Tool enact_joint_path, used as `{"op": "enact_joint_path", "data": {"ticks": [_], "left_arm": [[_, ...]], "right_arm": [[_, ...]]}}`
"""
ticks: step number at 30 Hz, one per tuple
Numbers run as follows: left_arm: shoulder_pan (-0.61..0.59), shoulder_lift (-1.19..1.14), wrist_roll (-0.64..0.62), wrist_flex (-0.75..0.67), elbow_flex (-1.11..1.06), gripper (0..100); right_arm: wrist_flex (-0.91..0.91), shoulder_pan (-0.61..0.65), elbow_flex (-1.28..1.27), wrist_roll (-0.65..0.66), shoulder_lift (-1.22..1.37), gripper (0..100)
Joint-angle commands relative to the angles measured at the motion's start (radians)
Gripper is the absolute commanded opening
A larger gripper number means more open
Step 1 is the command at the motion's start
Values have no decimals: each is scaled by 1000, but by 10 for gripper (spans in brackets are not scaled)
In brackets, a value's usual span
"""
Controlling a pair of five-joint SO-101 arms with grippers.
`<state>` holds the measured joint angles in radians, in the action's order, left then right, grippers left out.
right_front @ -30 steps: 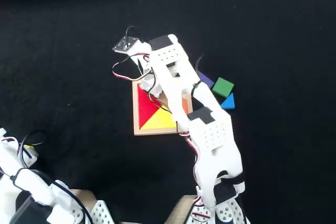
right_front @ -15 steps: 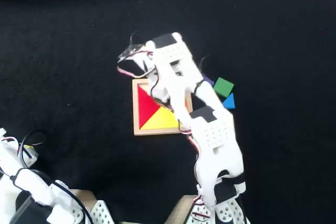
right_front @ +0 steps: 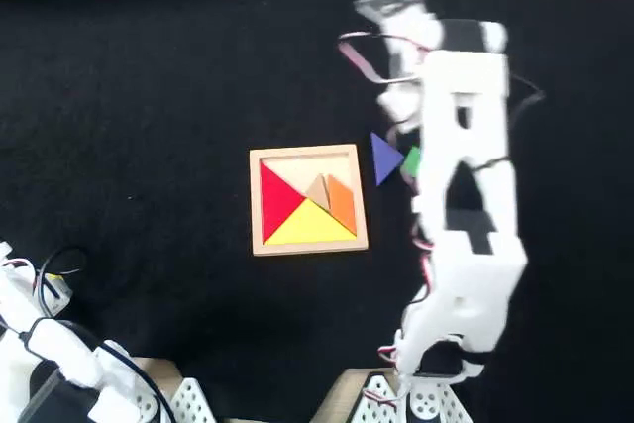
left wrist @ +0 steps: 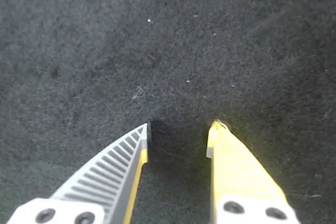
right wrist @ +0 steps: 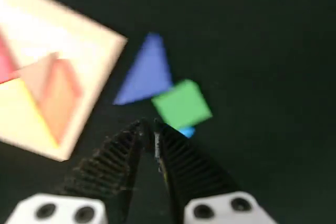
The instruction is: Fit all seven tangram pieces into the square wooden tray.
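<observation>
No legible text or markings anywhere.

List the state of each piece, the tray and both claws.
square wooden tray, partly filled
red triangle, in tray
yellow triangle, in tray
orange piece, in tray
purple triangle, loose beside tray
green square, loose outside tray
left claw, open, empty
right claw, shut, empty
</observation>
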<state>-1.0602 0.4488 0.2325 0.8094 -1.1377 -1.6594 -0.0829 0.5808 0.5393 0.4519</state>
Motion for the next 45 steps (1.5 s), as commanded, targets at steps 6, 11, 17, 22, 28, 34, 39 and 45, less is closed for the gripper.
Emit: {"op": "enact_joint_path", "data": {"ticks": [6,11,17,22,28,34,39,45], "left_arm": [[19,-3,9,9,-5,191],[19,-3,9,9,-5,191],[19,-3,8,9,-5,191],[19,-3,8,9,-5,191],[19,-3,8,9,-5,191],[19,-3,8,8,-5,191],[15,5,8,-37,-30,191],[13,5,8,-38,-30,191]], "right_arm": [[241,-150,-225,169,-64,11],[400,-138,-406,215,-67,71],[391,-98,-452,215,-64,284],[391,-60,-529,387,-64,286],[509,-54,-604,425,-64,286],[562,-52,-621,460,-62,289],[560,-51,-621,500,-56,286],[566,-51,-613,503,1,283]]}}
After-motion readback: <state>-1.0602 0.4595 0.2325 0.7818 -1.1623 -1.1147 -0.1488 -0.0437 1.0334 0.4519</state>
